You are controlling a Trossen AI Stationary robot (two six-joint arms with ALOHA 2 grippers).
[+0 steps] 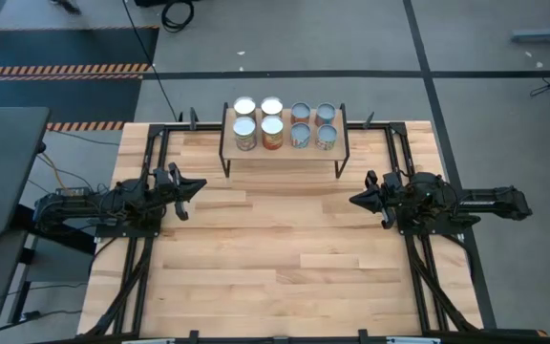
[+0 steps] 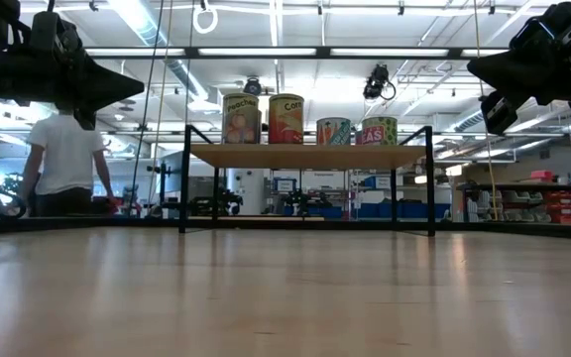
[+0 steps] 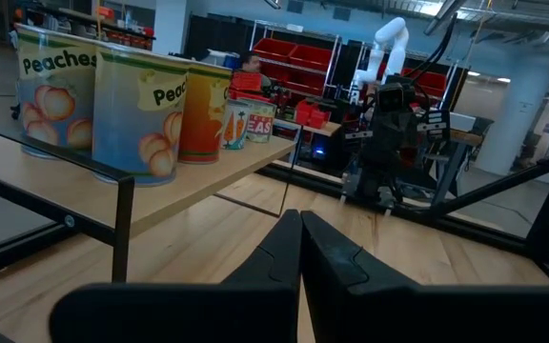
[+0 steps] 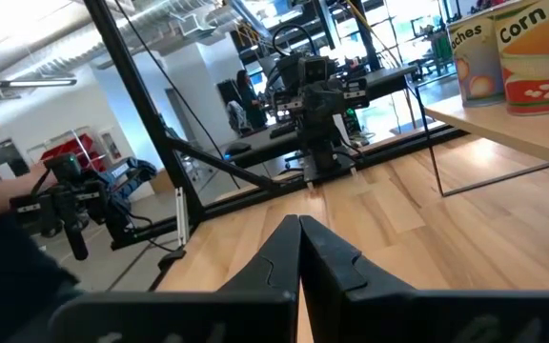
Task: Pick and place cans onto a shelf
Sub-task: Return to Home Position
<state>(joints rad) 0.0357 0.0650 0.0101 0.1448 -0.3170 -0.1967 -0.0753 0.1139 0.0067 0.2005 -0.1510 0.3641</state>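
Note:
Several cans (image 1: 285, 124) stand upright in two rows on the shelf (image 1: 285, 145), a light-wood board on black legs at the table's far middle. They also show in the low view as cans (image 2: 305, 121) on the shelf (image 2: 305, 156). My left gripper (image 1: 201, 185) is shut at the table's left side, pointing level toward the right. My right gripper (image 1: 354, 200) is shut at the right side, pointing level toward the left. Both hold nothing and stand well short of the shelf. The left wrist view shows peach-labelled cans (image 3: 141, 110) close by, and the right wrist view shows a corn can (image 4: 539, 62).
The wooden tabletop (image 1: 275, 258) lies bare between and in front of the two arms. Black frame rails (image 1: 141, 277) run along its left and right sides. A person in a white shirt (image 2: 62, 159) stands in the room beyond the table.

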